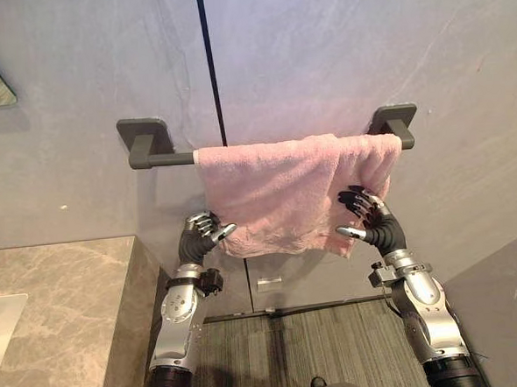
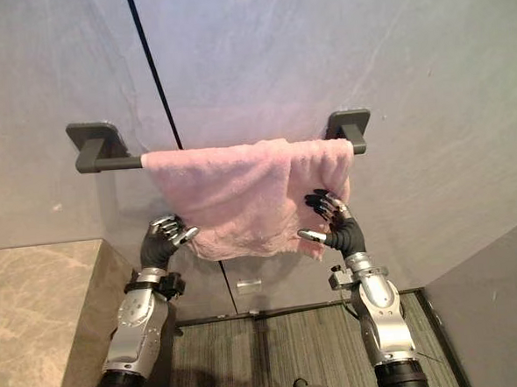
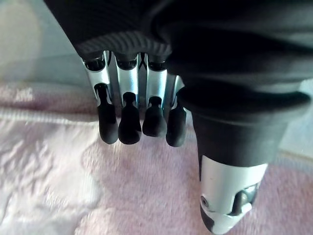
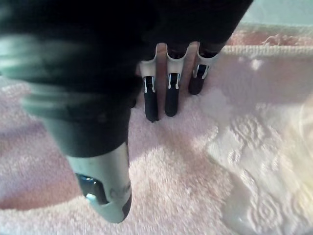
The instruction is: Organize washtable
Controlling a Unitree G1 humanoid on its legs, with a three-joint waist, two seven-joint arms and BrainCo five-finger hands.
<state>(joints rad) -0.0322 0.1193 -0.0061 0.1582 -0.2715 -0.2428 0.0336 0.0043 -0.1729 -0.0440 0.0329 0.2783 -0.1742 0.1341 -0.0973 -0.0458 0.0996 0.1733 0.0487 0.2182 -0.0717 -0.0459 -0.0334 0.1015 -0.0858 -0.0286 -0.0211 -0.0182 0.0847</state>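
Pink terry towel [image 1: 271, 188] runs along dark grey wall rail [image 1: 170, 158], dead ahead. My left hand [image 1: 204, 232] and right hand [image 1: 370, 217] bracket its lower corners, fingers loose, pinching nothing.

No text, number, brand or sign is legible on any surface. One small pale plate [image 1: 268, 283] on the wall [image 1: 320, 58], lower than the left robot hand [image 1: 204, 227] and the right robot hand [image 1: 365, 211] and between them, is too small to read.
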